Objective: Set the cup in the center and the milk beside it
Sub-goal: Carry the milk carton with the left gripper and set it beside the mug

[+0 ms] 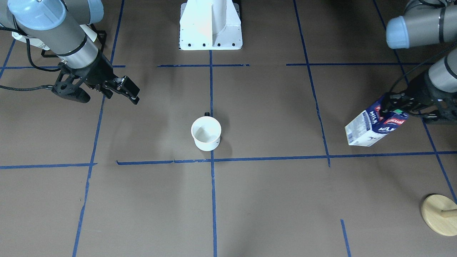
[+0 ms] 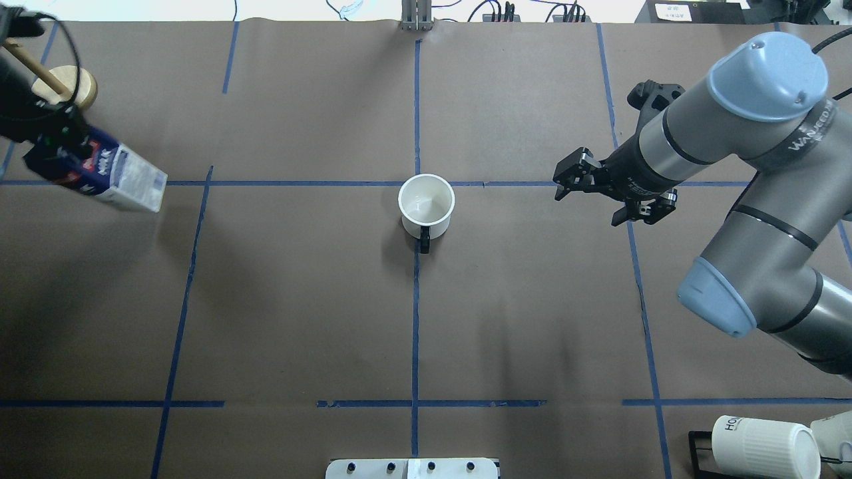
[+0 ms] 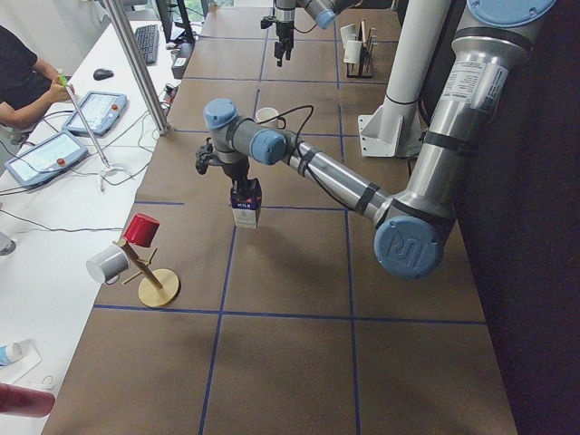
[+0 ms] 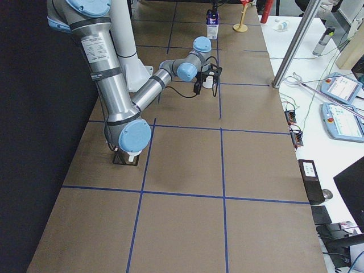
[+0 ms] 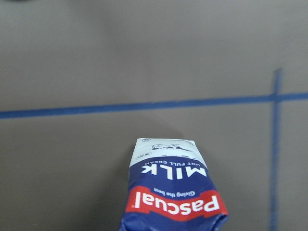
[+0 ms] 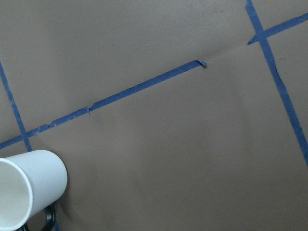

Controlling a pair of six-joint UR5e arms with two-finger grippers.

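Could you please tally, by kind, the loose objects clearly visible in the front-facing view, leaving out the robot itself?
Smooth white cup with a small dark handle: 1
Dark blue and white gable-top milk carton: 1
Round light wooden stand base: 1
Total: 3

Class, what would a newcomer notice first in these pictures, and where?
A white cup stands alone where blue tape lines cross mid-table. At the robot's far left, the left gripper clamps the top of a blue milk carton; the right gripper hangs open, empty, apart from the cup.
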